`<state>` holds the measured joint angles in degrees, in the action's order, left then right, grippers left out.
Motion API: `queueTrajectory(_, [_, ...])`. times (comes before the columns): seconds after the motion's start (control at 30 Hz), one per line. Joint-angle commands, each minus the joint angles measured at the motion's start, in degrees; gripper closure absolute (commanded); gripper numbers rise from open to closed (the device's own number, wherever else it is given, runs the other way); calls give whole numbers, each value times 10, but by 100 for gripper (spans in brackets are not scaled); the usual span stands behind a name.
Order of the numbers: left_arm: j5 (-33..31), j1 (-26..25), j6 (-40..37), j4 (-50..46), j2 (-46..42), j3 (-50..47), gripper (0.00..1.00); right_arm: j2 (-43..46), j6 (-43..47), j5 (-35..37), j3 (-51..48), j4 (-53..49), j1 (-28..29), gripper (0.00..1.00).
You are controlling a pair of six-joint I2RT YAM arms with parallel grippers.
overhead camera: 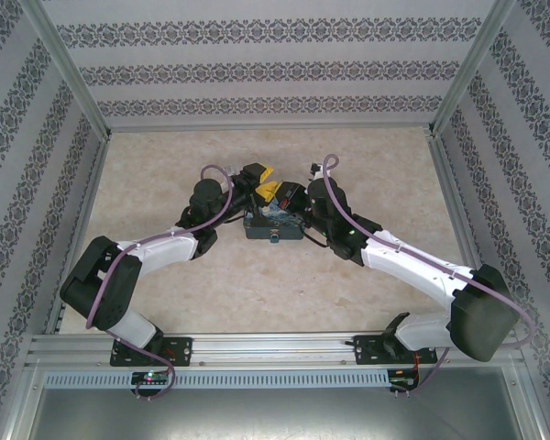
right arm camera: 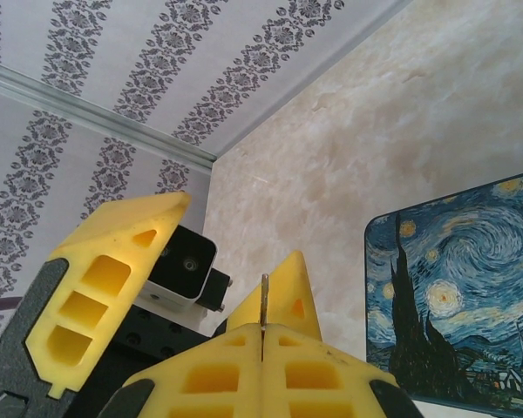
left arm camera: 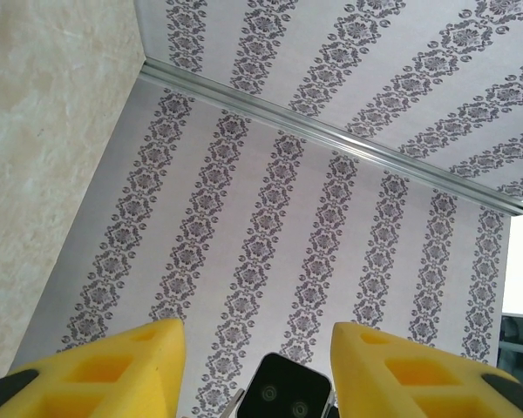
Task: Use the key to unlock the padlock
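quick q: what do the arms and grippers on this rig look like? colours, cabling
The left arm and right arm have white link shells with bulky black joint housings. A purple cable runs along each. The left gripper and right gripper have yellow wedge-shaped fingers with square cut-out pockets, on black mounts.
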<state>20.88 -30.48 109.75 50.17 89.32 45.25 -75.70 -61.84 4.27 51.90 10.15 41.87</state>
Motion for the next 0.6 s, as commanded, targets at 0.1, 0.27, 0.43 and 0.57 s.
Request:
queueTrajectory(0.1, [-6, -12, -10, 13, -3, -8, 59, 7, -9, 16, -7, 20, -1, 100])
queueTrajectory(0.27, [-7, -15, -16, 3, -6, -12, 64, 9, -12, 17, -10, 21, -2, 100])
queueTrajectory(0.43, [-8, -17, -21, -7, -10, -15, 72, 12, -12, 19, -13, 22, -3, 100])
queueTrajectory(0.57, [-9, -20, -23, -11, -10, -16, 80, 13, -13, 20, -15, 21, -5, 100])
